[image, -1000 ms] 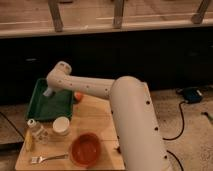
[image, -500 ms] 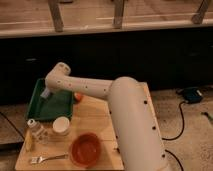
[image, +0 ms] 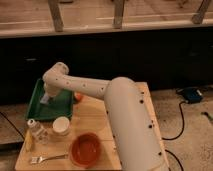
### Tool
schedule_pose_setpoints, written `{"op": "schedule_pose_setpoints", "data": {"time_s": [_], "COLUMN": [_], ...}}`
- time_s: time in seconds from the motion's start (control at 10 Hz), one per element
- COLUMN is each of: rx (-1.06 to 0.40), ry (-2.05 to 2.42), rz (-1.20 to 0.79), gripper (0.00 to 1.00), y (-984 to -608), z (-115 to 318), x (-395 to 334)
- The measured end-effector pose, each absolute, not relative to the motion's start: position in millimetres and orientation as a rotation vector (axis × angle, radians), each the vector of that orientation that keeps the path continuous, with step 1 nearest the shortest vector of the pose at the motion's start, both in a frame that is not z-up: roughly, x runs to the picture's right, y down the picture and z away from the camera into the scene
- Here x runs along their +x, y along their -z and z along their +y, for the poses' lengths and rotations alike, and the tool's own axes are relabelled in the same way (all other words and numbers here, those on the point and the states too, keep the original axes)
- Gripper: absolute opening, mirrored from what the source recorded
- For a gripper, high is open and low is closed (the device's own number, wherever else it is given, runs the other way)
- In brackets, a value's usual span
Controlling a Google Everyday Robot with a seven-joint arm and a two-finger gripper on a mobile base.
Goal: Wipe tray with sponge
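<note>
The large rectangular dark green plastic tray [image: 37, 107] with a raised rim lies on the left rear part of the light wooden worktop [image: 92, 117]. Its long axis runs from the near edge of the worktop toward the back, leaning slightly to the right, so that the far short side sits a little further right than the near one. The inner floor looks flat and evenly green.

On the tray's middle, slightly toward the left of its floor, lies the small flat light-blue rectangular sponge [image: 45, 99]; only a pale patch of it shows beneath the arm, and its own direction cannot be told.

The thick white robot arm [image: 125, 120] reaches from the lower right across the worktop and bends downward over the tray. Its end effector [image: 47, 95] is down at the sponge, with its two fingers drawn fully together; whether they grip the sponge or only press on it cannot be told.

Just beside the tray's near right corner stands a white cup [image: 61, 125]. Nearer the front sits a round orange bowl [image: 85, 148].
</note>
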State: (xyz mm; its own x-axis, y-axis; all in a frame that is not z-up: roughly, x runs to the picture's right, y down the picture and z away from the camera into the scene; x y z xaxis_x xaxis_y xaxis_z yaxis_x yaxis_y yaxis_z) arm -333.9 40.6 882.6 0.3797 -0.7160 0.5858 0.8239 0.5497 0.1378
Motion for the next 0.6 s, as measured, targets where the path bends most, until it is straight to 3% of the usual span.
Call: {"op": "schedule_pose_setpoints", "data": {"time_s": [0.6], "rx": [-0.328], "ry": [0.974], "rz": [-0.644], "gripper": [0.02], "y": [-886.7], "z": [81.0], "x": [-302.4]}}
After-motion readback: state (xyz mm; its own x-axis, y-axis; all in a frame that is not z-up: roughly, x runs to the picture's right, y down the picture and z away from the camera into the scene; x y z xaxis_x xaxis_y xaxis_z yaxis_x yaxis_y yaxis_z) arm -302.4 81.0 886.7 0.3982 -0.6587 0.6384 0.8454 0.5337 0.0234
